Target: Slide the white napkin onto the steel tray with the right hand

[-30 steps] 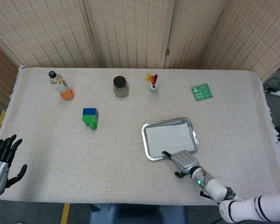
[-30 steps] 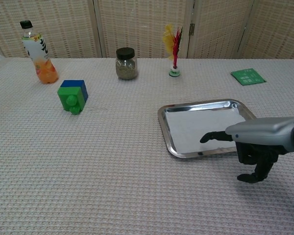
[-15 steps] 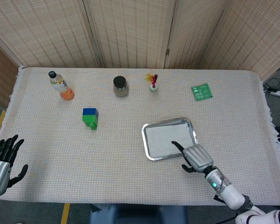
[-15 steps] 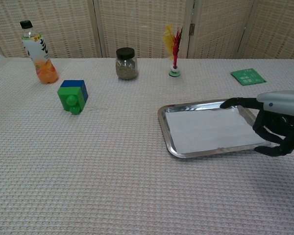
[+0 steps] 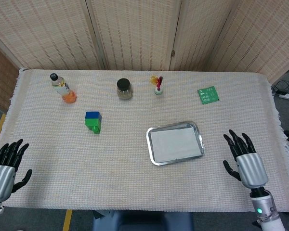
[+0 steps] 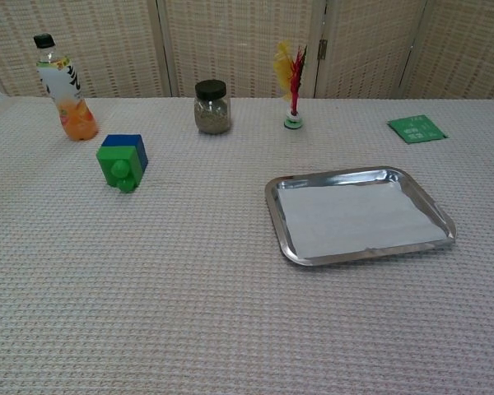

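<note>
The white napkin lies flat inside the steel tray, right of the table's middle. My right hand hovers open to the right of the tray, fingers spread, well apart from it and holding nothing. My left hand is open at the table's near left corner, fingers spread. Neither hand shows in the chest view.
Along the back stand an orange drink bottle, a dark-lidded jar and a small red-and-yellow feathered ornament. A green packet lies at the back right. A green-and-blue block sits left of the tray.
My right hand has lifted off the tray's near edge and drawn back to the right, leaving the chest view. The napkin stays in the tray. The left hand barely shifted.
</note>
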`<action>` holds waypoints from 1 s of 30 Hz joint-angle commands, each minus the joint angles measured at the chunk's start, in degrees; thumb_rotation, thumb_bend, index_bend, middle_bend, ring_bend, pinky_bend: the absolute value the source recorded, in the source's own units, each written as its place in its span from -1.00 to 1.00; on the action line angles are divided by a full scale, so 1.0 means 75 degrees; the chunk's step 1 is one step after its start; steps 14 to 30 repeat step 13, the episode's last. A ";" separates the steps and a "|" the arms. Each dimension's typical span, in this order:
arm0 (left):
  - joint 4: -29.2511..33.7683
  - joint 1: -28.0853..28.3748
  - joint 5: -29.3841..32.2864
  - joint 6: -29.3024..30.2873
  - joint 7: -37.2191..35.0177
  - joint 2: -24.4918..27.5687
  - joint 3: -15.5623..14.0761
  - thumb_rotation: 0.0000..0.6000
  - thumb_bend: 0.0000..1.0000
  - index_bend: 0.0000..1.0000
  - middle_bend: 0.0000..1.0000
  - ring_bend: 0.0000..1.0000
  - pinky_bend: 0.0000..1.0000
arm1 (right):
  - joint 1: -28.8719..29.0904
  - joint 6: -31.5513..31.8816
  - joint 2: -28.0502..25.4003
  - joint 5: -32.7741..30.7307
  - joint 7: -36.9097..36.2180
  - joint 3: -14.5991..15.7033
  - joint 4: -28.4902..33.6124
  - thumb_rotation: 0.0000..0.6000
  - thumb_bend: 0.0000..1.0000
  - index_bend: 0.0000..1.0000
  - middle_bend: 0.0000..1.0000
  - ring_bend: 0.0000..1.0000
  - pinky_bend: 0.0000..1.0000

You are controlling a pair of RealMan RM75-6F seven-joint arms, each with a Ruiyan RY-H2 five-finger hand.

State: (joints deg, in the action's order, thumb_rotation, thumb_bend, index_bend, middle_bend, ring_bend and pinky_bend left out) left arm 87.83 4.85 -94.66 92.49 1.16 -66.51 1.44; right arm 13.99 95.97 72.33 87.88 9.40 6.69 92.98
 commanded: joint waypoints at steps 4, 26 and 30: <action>0.0033 0.0012 -0.0048 -0.0002 0.0128 -0.0043 -0.0015 1.00 -0.11 -1.00 -1.00 -1.00 -1.00 | -0.0293 -0.0394 -0.0292 -0.0004 -0.0417 0.0078 -0.0114 1.00 -0.17 -1.00 -1.00 -1.00 -1.00; 0.0153 -0.0068 -0.0141 0.0075 0.0536 -0.0091 -0.0092 1.00 -0.11 -1.00 -1.00 -1.00 -1.00 | -0.0454 -0.0651 -0.0475 0.0182 -0.0276 -0.0065 0.0144 1.00 -0.17 -1.00 -1.00 -1.00 -1.00; 0.0153 -0.0068 -0.0141 0.0075 0.0536 -0.0091 -0.0092 1.00 -0.11 -1.00 -1.00 -1.00 -1.00 | -0.0454 -0.0651 -0.0475 0.0182 -0.0276 -0.0065 0.0144 1.00 -0.17 -1.00 -1.00 -1.00 -1.00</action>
